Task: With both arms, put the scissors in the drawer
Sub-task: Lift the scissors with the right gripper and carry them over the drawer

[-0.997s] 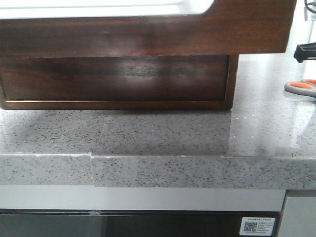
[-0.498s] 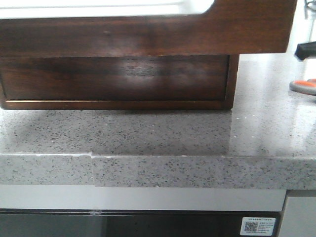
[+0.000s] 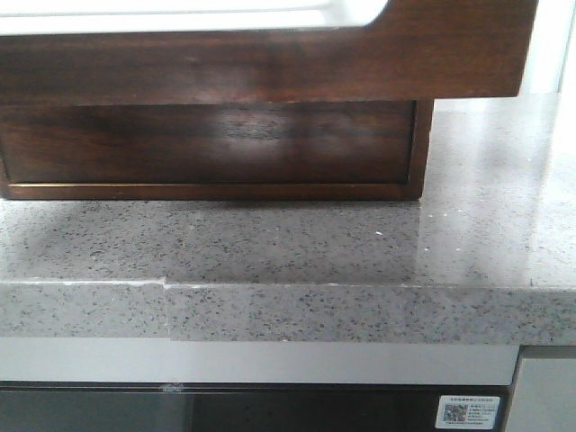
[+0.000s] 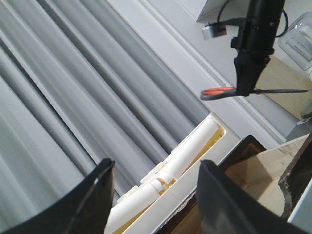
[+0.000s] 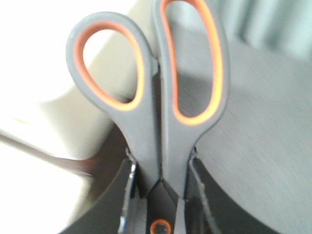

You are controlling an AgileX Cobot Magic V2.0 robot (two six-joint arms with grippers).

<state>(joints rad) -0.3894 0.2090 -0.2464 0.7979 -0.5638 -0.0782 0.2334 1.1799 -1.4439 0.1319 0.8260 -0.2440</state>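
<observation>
The drawer front (image 3: 270,63) is wide, dark brown and glossy, with a white-looking cutout (image 3: 180,13) at its top. It juts out over the wooden chest (image 3: 216,144). Neither gripper shows in the front view. My right gripper (image 5: 161,161) is shut on the scissors (image 5: 151,97), gripping them near the pivot, with the grey, orange-lined loops pointing away from it. The left wrist view shows the right gripper (image 4: 246,87) holding the scissors (image 4: 217,92) level in the air. My left gripper (image 4: 155,165) is open and empty, beside a dark wooden edge (image 4: 243,151).
The chest stands on a grey speckled counter (image 3: 270,243) with a front edge (image 3: 270,310). In the left wrist view a white tray with white rolls (image 4: 195,146) lies beyond the left fingers, with grey ribbed panels (image 4: 73,73) behind and a glass jar (image 4: 297,41) far off.
The scissors and the black right gripper, at the right edge of the front view a second ago, have moved out of that view. The chest and drawer have not moved.
</observation>
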